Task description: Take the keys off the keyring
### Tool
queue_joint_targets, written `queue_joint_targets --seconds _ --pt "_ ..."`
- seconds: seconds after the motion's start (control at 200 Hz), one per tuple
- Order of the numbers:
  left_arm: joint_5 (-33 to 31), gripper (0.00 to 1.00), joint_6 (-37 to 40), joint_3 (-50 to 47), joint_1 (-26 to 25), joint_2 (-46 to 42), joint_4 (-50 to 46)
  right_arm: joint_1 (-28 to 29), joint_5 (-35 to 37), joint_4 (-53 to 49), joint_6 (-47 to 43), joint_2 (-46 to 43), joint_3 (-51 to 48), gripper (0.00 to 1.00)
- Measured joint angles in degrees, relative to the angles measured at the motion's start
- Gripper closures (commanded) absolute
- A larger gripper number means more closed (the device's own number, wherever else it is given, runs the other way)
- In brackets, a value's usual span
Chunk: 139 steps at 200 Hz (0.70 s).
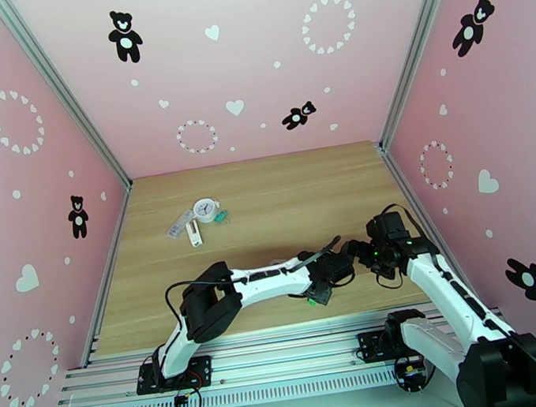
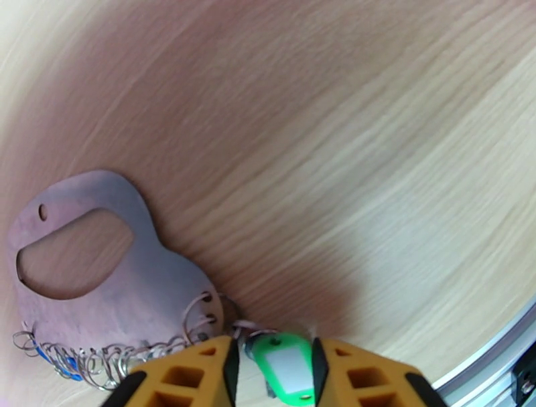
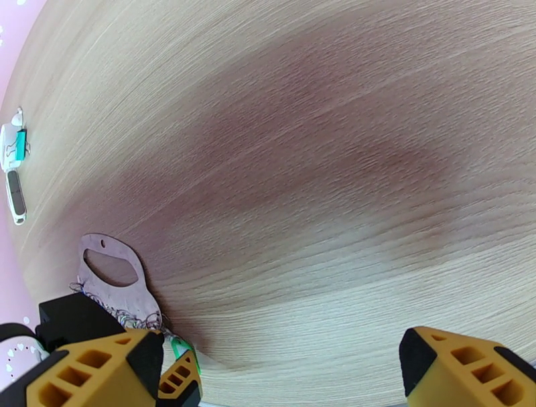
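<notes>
We see the keyring [image 2: 144, 288] lying flat on the tabletop [image 2: 375, 167], right by the L pincer [image 2: 271, 378].

The L wrist cam gives it big & clear. The round side w/ the long cut-out faces away from the pincer. The straight edge w/ its row of little metal rings [image 2: 127, 358] faces the pincer. Its long side runs across the pic, tipped a bit, w/ a small round hole at the top-left end. The green key tag [image 2: 287, 367] hangs off the other end of the ring row & sits between the two yellow fingers [image 2: 191, 375]. The pincer is closed in near the tag, but we can't tell if it's squeezing it. A blue bit [image 2: 63, 365] peeks out among the rings at the left end.

The R wrist cam gives the keyring small, low at the pic's left, hole end up, w/ the ring row running down to the green tag. The R pincer [image 3: 281, 355] is wide open w/ nothing in it, over bare wood. This cam also catches the teal clip [image 3: 21, 144] at the pic's left edge.

The top cam gives the whole tabletop. The L arm [image 1: 263, 281] & R arm [image 1: 439, 288] meet near the front middle. The clock-face charm [image 1: 205, 209] lies well apart from them, toward the back left.
</notes>
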Motion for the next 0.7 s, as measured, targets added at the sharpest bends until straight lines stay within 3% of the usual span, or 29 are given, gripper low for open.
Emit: queue_joint_targets --seconds 0.696 --pt "-3.6 0.71 -0.8 7.0 0.0 4.5 -3.5 -0.3 -1.0 0.4 -0.4 0.0 0.0 0.01"
